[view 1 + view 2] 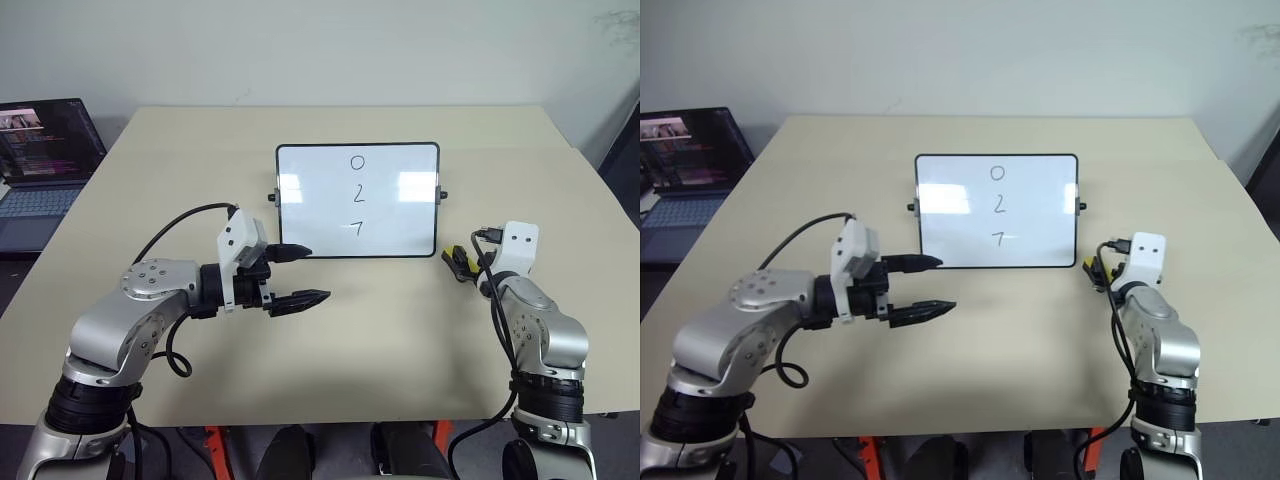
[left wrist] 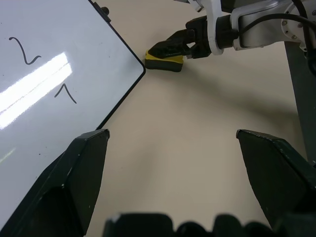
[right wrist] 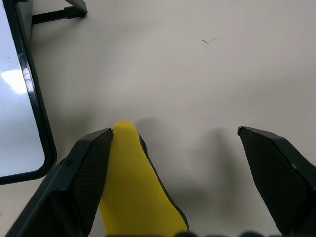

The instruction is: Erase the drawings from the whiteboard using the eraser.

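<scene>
From the head the eraser [image 1: 459,262] lies on the desk [image 1: 400,320] by the whiteboard [image 1: 357,200]; the right wrist view shows the right gripper [image 3: 175,143] fingers spread around it, left gripper [image 1: 300,276] wide, empty.

1. One whiteboard [image 1: 330,215] on one worktop [image 1: 380,330].
2. Three drawings [image 1: 356,193] in a column.
3. One yellow eraser [image 2: 164,60].
4. One laptop [image 1: 40,170].
5. Two end effectors: left end effector [image 1: 300,276], right end effector [image 2: 168,47].
</scene>
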